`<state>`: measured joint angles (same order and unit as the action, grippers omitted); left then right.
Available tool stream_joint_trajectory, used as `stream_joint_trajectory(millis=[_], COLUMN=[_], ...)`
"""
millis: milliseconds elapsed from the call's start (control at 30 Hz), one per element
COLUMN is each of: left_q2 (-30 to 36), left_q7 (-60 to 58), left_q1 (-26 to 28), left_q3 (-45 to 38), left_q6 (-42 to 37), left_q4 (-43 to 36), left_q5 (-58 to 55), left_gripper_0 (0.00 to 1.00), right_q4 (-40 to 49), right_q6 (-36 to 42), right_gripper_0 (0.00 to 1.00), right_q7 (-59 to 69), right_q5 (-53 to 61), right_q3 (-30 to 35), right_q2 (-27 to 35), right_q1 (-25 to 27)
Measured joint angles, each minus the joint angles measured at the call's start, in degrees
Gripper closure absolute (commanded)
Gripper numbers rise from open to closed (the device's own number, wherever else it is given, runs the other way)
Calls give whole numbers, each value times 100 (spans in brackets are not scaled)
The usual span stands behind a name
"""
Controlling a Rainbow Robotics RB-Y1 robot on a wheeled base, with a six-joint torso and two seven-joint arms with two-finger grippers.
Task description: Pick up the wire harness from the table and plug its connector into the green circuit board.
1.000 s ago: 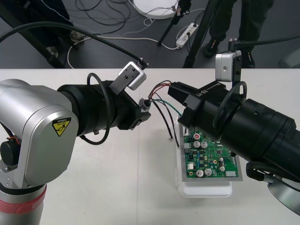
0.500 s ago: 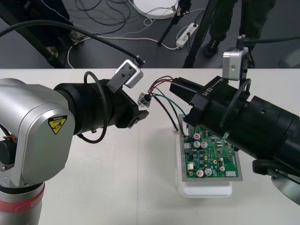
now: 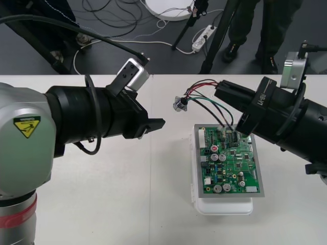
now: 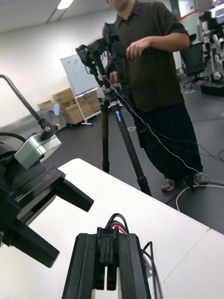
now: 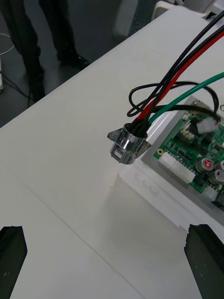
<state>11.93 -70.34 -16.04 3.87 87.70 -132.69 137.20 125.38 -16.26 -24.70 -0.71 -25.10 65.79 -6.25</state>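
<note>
Green board [image 3: 230, 163] sits on its white base [image 3: 225, 206] on the table [image 3: 127, 204], right of centre. R gripper [image 3: 219, 90] hovers by the board's far edge, abt 12 o'clock from it. Its fingers [image 4: 84, 266] are clenched on the harness's small black plug [image 4: 108, 243], so the plug is up in the grip, not in the board.

Red & black wires [image 3: 202, 86] arc out from the R gripper's tip toward 9 o'clock and end at the metal socket [image 3: 179, 103]. The socket hangs in the air abt 10 o'clock from the board, just off the base's far-left corner, w/ its flange tilted and clear of the table. A couple of wires loop down toward the board's far edge; can't tell if they touch it.

L gripper [image 3: 156, 123] is over the table at abt 8 o'clock from the socket, near it but apart. Its fingers [image 5: 11, 254] are released & spread wide, w/ the socket out ahead of the gap btwn them.
</note>
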Motion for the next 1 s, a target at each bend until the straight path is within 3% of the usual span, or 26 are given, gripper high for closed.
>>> stream_joint_trajectory(millis=[433,633,1000], left_q2=[834,1357,1836], left_q7=[102,240,2670], left_q1=[31,124,160], left_q3=[-492,-581,-673], left_q6=[-300,-801,-1268], left_q4=[31,410,1152], left_q5=[-1971,-3362,-4980], left_gripper_0=[0,0,0], right_q4=[-701,-1316,-1863], right_q6=[-1466,-2752,-4021], right_gripper_0=[100,100,100], right_q7=[1,205,304], right_q5=[-171,-452,-1086], right_q3=[202,354,545], right_q2=[117,165,195], right_q1=[10,12,12])
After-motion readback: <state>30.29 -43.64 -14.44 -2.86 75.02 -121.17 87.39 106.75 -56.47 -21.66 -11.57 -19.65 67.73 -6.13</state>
